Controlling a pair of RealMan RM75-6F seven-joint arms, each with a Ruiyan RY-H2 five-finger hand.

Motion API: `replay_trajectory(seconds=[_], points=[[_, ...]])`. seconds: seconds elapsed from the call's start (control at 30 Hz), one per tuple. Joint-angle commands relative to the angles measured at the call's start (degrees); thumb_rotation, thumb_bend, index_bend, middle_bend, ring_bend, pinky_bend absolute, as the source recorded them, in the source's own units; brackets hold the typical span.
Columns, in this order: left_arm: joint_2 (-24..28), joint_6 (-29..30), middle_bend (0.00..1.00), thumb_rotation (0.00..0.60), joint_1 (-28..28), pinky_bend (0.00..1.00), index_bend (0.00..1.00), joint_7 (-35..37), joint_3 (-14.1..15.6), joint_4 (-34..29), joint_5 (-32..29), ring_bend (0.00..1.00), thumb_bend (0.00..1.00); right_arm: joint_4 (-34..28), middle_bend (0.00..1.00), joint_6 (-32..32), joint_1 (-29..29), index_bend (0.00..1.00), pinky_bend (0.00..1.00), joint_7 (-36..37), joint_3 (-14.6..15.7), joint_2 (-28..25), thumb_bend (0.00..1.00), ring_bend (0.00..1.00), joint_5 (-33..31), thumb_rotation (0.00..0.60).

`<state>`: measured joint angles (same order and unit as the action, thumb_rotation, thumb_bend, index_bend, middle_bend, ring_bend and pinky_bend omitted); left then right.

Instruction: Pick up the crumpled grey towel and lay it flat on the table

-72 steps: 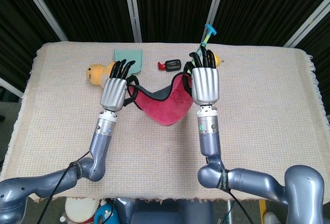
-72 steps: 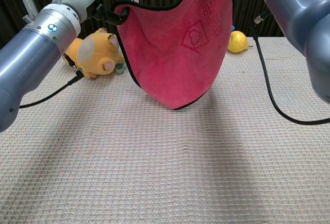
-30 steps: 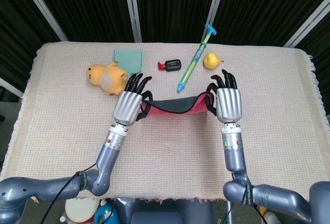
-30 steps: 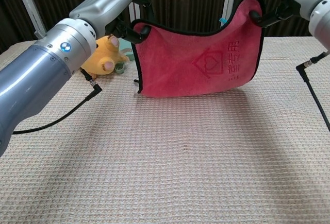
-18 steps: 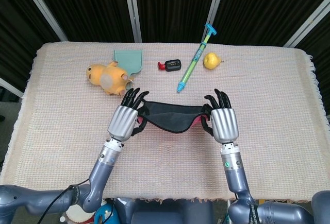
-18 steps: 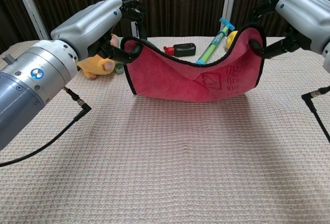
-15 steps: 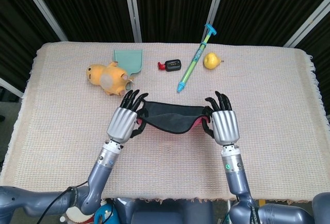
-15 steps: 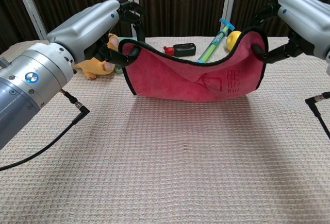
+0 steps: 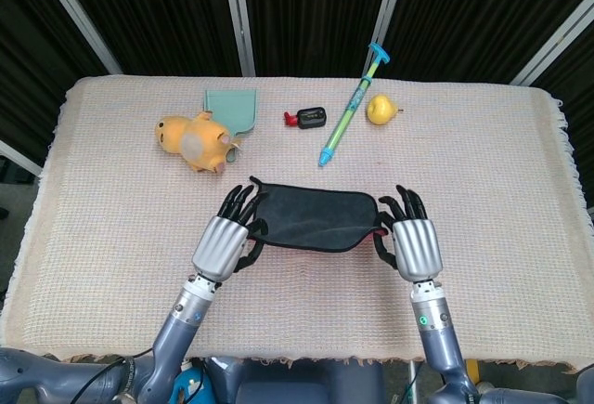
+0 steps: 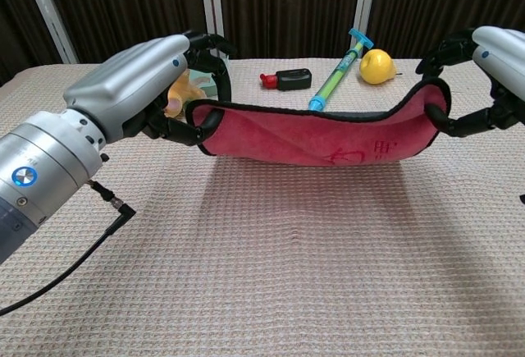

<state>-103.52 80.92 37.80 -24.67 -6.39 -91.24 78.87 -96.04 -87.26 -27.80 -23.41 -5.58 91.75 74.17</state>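
Note:
The towel (image 9: 311, 220) is dark grey on top and red underneath (image 10: 328, 145), with black edging. It hangs stretched between my two hands above the table's middle, sagging a little. My left hand (image 9: 223, 241) grips its left end, fingers curled round the edge. My right hand (image 9: 415, 246) grips the right end the same way. In the chest view the left hand (image 10: 139, 86) fills the near left and the right hand (image 10: 492, 70) sits at the right edge. I cannot tell how near the towel's far edge is to the cloth, or whether it touches.
Along the far side lie a yellow plush toy (image 9: 193, 139), a teal pouch (image 9: 232, 107), a small red and black device (image 9: 306, 118), a long blue-green syringe toy (image 9: 351, 107) and a yellow pear (image 9: 379, 109). A beige woven cloth (image 9: 111, 237) covers the table.
Both hands have come down and back toward me with the towel stretched between them. It hung upright with the red side facing me; it now lies nearly level, grey side up.

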Motion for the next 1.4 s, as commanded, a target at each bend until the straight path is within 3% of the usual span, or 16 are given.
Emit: replay_trajectory(seconds=[0.03, 0.33, 0.73, 1.07, 1.4], points=[[-0.04, 0.24, 0.11, 0.600, -0.90, 0.02, 0.58, -0.07, 0.86, -0.10, 0.80, 0.00, 0.51, -0.21, 0.29, 0.17, 0.67, 0.64, 0.12, 0.13, 0.44, -0.10, 0.51, 0.10, 0.59, 0.600], [0.45, -0.34, 0.11, 0.600, -3.24, 0.02, 0.58, 0.98, 2.96, 0.14, 2.70, 0.00, 0.51, -0.33, 0.29, 1.40, 2.67, 0.64, 0.12, -0.32, 1.95, 0.52, 0.51, 0.10, 2.37, 0.600], [0.81, -2.03, 0.11, 0.600, -4.76, 0.02, 0.56, 1.22, 3.22, 0.09, 4.05, 0.00, 0.50, -0.10, 0.29, 3.40, 4.17, 0.63, 0.12, -2.79, 2.29, 1.73, 0.51, 0.10, 3.18, 0.600], [2.10, -3.99, 0.09, 0.600, -5.50, 0.02, 0.48, 0.69, 3.17, -1.44, 4.14, 0.00, 0.44, -1.98, 0.28, 6.31, 4.77, 0.45, 0.12, -4.00, 3.14, 0.81, 0.51, 0.07, 3.60, 0.600], [5.30, -6.57, 0.06, 0.600, -6.07, 0.02, 0.30, 0.96, 4.33, -4.62, 4.44, 0.00, 0.28, -5.52, 0.16, 8.04, 5.81, 0.20, 0.08, -8.63, 4.69, -0.54, 0.51, 0.00, 2.98, 0.600]])
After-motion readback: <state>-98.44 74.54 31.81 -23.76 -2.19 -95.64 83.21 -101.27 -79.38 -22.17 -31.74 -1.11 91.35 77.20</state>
